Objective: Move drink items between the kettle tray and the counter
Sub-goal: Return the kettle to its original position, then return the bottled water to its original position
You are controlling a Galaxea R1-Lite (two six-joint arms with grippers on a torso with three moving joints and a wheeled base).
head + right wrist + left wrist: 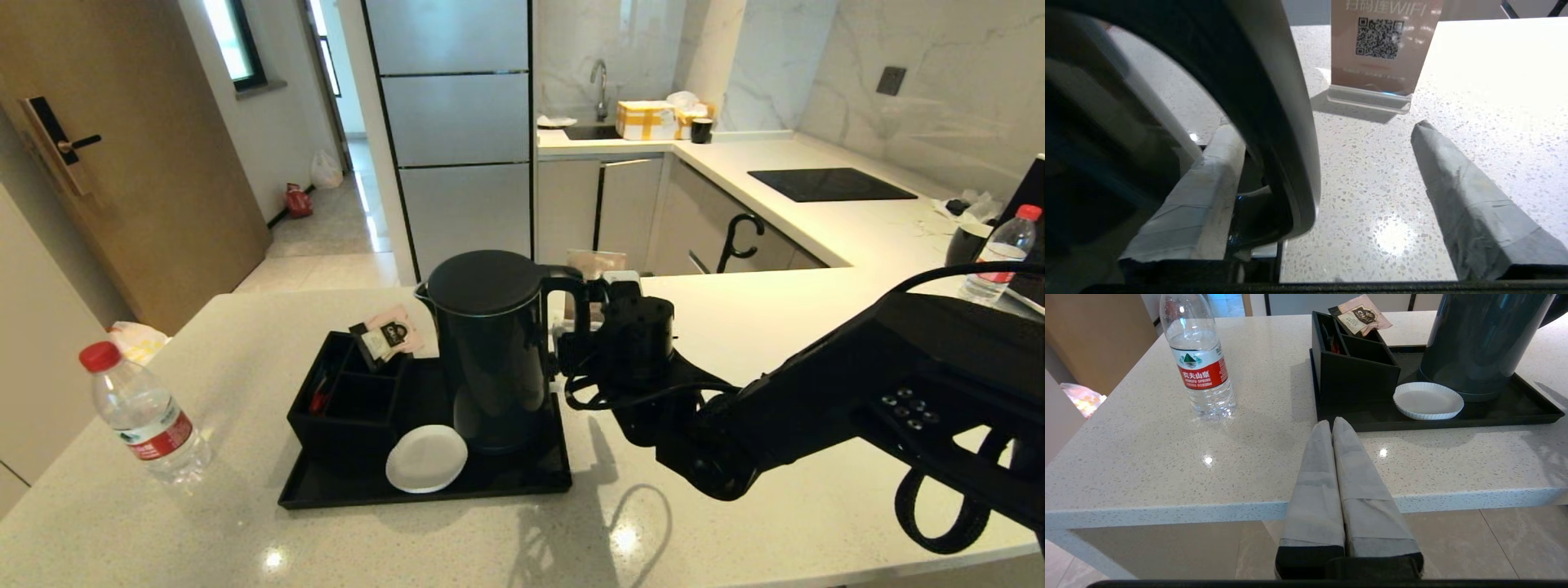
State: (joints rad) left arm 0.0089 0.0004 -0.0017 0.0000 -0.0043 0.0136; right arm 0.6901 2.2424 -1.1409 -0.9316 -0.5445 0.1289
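Spread wide around the loop handle of the kettle, the right gripper grips nothing, the kettle standing on its tray and the water bottle out on the counter, left gripper shut and idle, so both moves look made.

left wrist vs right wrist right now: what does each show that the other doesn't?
Only the left wrist view: the water bottle upright on the counter, beside and apart from the kettle tray; the compartmented box, white coaster, and the shut left pincer off the counter's edge.

Only the right wrist view: a QR sign, and the right pincer open astride the kettle's loop handle, one finger through the loop.

Both: the speckled counter and part of the kettle.
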